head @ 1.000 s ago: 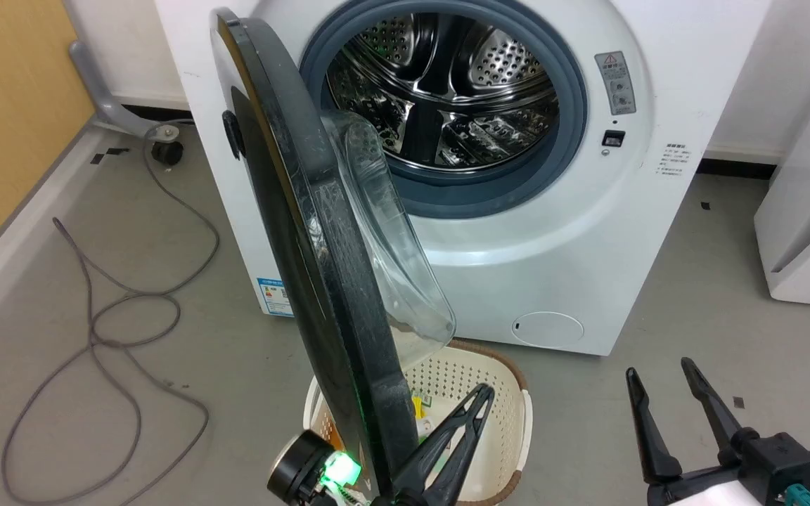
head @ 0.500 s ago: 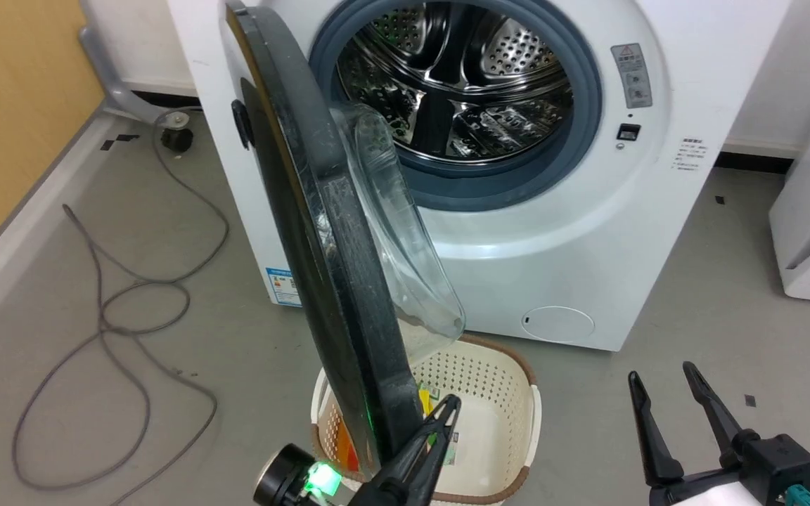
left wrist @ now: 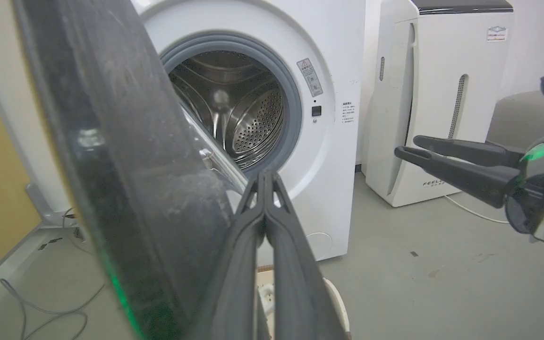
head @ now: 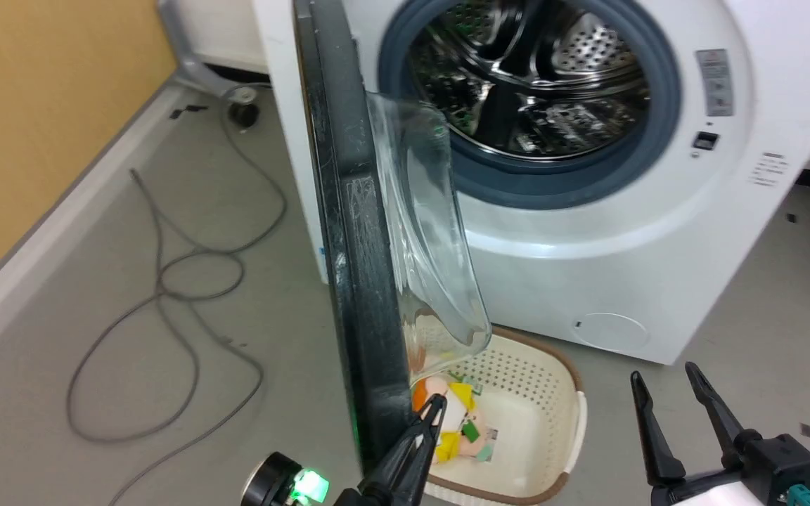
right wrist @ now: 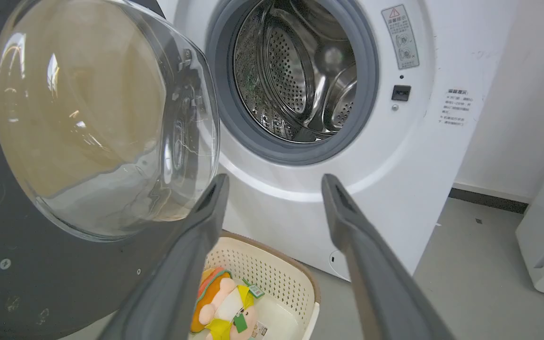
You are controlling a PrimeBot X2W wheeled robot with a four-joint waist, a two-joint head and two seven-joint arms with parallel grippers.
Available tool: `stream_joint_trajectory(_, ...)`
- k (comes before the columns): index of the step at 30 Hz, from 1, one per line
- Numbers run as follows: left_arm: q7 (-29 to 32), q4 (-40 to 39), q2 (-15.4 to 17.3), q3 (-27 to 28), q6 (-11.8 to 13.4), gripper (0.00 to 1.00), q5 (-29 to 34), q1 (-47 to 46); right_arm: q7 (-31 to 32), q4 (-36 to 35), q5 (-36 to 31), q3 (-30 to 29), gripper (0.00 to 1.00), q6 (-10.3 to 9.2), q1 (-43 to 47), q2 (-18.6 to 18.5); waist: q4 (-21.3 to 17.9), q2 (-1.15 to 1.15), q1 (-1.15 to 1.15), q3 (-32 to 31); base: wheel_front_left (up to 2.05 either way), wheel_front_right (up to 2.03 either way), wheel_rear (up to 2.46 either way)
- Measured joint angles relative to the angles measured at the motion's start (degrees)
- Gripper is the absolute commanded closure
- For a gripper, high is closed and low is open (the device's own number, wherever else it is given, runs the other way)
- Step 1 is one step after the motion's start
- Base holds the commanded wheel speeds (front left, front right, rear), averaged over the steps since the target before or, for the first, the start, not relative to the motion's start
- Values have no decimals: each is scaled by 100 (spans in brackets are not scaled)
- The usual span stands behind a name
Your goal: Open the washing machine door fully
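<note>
The washing machine door [head: 356,246] stands swung out from the white washing machine [head: 588,267], edge-on to my head view, its clear glass bowl [head: 426,232] facing the drum [head: 531,91]. My left gripper [head: 434,402] is shut with nothing between its fingers and lies against the inner side of the door's lower rim. In the left wrist view the shut left gripper [left wrist: 265,174] sits just right of the black door [left wrist: 125,165]. My right gripper [head: 661,372] hangs open at the lower right, apart from the door. The right wrist view looks past the open right gripper [right wrist: 274,179] at the door's bowl [right wrist: 88,118].
A cream perforated basket [head: 574,422] holding a plush toy [head: 451,422] sits on the floor under the door. A grey cable [head: 166,295] loops on the floor at left, beside a yellow wall. A white appliance [left wrist: 442,94] stands right of the machine.
The camera has shifted, sliding the scene rightwards. The door has swung further from the machine and now shows edge-on, the left gripper staying at its lower rim. The toy in the basket is uncovered.
</note>
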Motion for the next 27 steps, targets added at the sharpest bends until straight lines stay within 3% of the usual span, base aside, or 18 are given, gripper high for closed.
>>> stream_joint_trajectory(17, -16, -188, 82, 628, 316, 100, -3, 191, 1, -27, -57, -81, 0, 0, -29, 2, 798, 0, 0, 273, 0, 0, 0)
stream_joint_trajectory(27, -16, 52, 178, 1532, 543, 100, -170, 166, 1, -49, -224, -122, 0, 1, -123, 3, 1154, 0, 0, 541, 0, 0, 0)
